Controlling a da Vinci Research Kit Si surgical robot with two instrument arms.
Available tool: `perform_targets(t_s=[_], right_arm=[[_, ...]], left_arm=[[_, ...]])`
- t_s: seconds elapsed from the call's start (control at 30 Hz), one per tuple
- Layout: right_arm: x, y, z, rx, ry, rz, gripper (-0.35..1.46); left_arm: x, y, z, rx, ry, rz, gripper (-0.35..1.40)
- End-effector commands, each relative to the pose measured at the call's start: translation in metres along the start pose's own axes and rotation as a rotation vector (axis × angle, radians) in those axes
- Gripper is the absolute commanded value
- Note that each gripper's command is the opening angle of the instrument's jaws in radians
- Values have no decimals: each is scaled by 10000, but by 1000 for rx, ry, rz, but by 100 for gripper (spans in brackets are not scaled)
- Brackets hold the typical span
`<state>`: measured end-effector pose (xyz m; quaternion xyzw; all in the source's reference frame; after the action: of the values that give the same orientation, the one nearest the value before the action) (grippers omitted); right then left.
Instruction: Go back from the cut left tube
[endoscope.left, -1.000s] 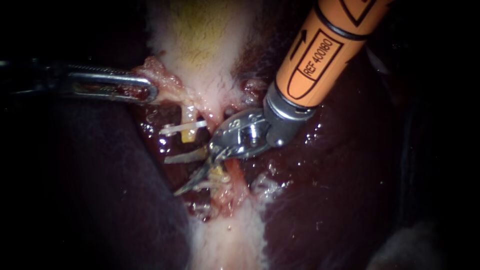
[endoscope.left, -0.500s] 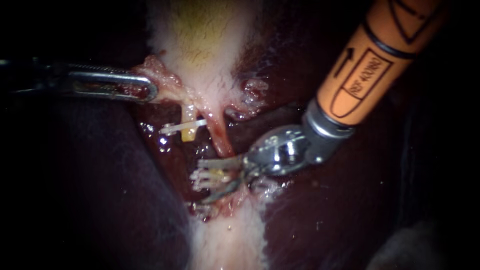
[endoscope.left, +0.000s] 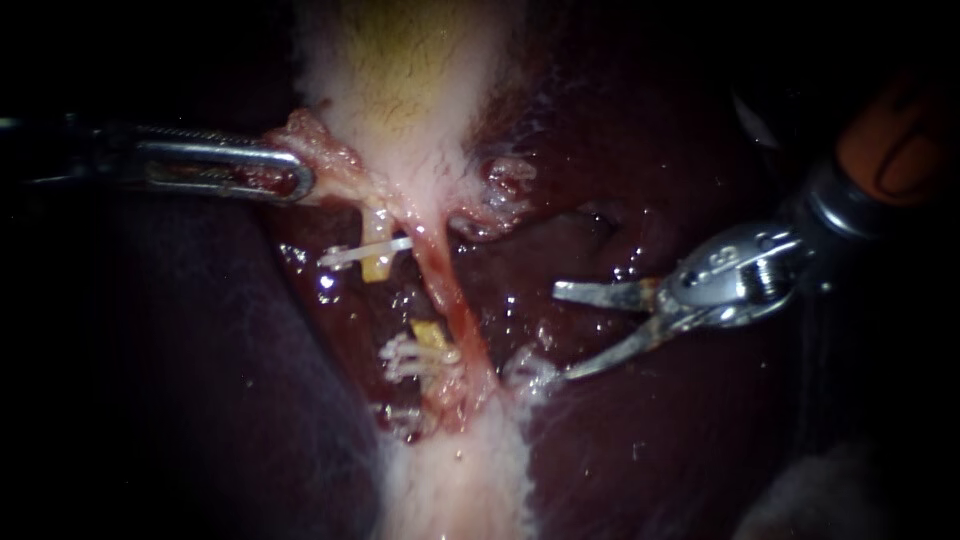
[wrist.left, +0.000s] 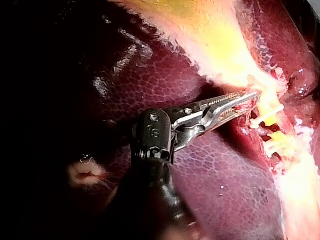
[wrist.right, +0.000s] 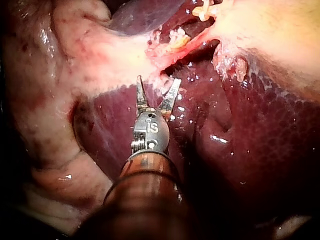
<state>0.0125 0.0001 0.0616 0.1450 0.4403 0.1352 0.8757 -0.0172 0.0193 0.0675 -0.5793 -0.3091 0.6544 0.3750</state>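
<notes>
The cut left tube shows as two yellow stumps, the upper stump carrying a white clip and the lower stump carrying white clips. A gap lies between the stumps. Just beside them the reddish right tube runs whole. My right instrument stands to the right of the tubes, off the tissue, its two thin blades open and empty; the right wrist view shows the same. My left instrument is shut on the pale tissue at the gallbladder's neck, also seen in the left wrist view.
The pale yellowish gallbladder lies above the tubes. Dark wet liver surrounds them on both sides. A pale fatty band runs down below the clips.
My right instrument has drawn away to the right from the cut tube, its blades now open wide. The lower stump and its clips are uncovered. The left instrument has not moved.
</notes>
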Motion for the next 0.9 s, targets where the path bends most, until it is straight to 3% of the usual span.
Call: perform_targets(t_s=[0.03, 0.3, 0.67, 0.9], right_arm=[[0, 1, -2, 0, -2, 1, 143], [0, 3, -7, -4, -4, 4, 143], [0, 3, -7, -4, -4, 4, 143], [0, 3, -7, -4, -4, 4, 143]], left_arm=[[0, 0, 0, 0, 0, 0, -35], [-4, -6, 3, 2, 1, 3, -35], [-24, -37, 33, 14, -2, 23, -35], [-31, -49, 38, 15, -9, 22, -35]])
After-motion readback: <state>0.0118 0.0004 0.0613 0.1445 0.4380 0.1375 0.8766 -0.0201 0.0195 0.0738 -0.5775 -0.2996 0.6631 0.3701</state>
